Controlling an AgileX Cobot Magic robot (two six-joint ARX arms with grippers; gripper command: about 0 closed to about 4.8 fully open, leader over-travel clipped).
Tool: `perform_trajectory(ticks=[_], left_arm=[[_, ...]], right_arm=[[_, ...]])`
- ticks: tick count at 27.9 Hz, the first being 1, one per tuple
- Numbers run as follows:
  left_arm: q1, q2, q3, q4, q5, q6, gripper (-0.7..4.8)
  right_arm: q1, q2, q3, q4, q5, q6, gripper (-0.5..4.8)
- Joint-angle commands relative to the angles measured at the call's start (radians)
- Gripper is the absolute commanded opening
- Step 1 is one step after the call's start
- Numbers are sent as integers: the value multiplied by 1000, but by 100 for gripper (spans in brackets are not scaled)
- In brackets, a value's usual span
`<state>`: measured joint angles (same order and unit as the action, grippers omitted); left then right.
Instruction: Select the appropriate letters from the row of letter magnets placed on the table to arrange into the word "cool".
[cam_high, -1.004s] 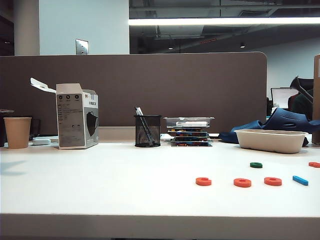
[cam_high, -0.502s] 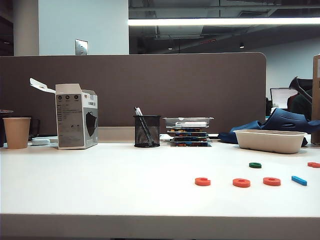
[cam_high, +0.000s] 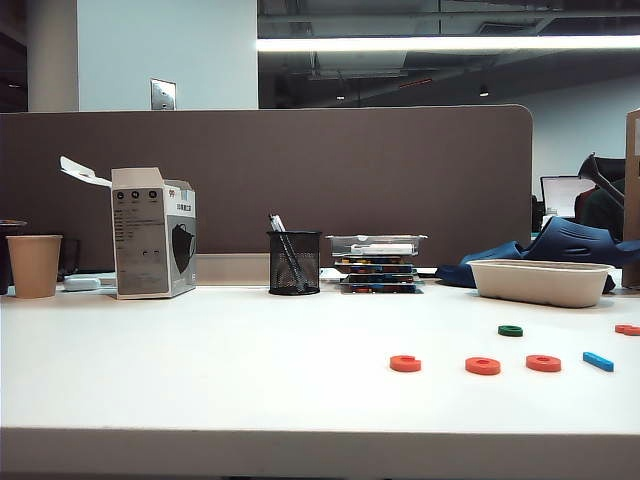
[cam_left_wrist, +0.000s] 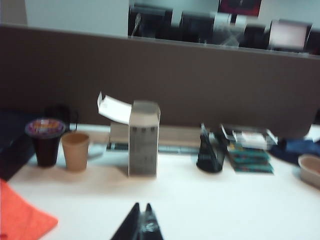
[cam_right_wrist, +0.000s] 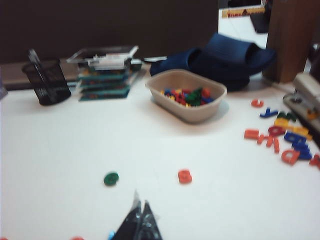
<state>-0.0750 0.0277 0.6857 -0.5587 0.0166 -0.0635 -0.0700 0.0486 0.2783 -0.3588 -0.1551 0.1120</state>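
Observation:
On the white table (cam_high: 200, 380), the row of letter magnets lies at the right front. It holds an orange gapped C (cam_high: 405, 363), two orange rings (cam_high: 483, 366) (cam_high: 544, 363) and a light-blue bar (cam_high: 598, 361). A dark green ring (cam_high: 510, 330) lies just behind them, also seen in the right wrist view (cam_right_wrist: 111, 178). Neither arm shows in the exterior view. My left gripper (cam_left_wrist: 141, 206) is shut and empty, hovering above bare table. My right gripper (cam_right_wrist: 140, 200) is shut and empty, short of the green ring and an orange piece (cam_right_wrist: 184, 176).
A beige tray (cam_right_wrist: 170, 102) of mixed letters and loose letters (cam_right_wrist: 280, 132) lie at the right. Along the brown partition (cam_high: 300, 170) stand a paper cup (cam_high: 34, 265), a grey box (cam_high: 152, 232), a mesh pen holder (cam_high: 295, 262) and stacked cases (cam_high: 378, 262). An orange cloth (cam_left_wrist: 20, 215) lies at the left.
No magnet has moved. Neither arm shows in the exterior view in any of the frames.

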Motion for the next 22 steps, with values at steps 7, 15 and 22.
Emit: perform_trajectory(ticks=[7,15,22], left_arm=[[2,-15,-328,367,5,37,-5],[2,-15,-586,693,6,37,-5],[2,-15,-676,742,10,26,-5]], right_arm=[[2,-21,-153,193,6,-58,-6],[2,-26,-267,295,7,-122,-6],[2,-26,-279,306,48,-146,-4]])
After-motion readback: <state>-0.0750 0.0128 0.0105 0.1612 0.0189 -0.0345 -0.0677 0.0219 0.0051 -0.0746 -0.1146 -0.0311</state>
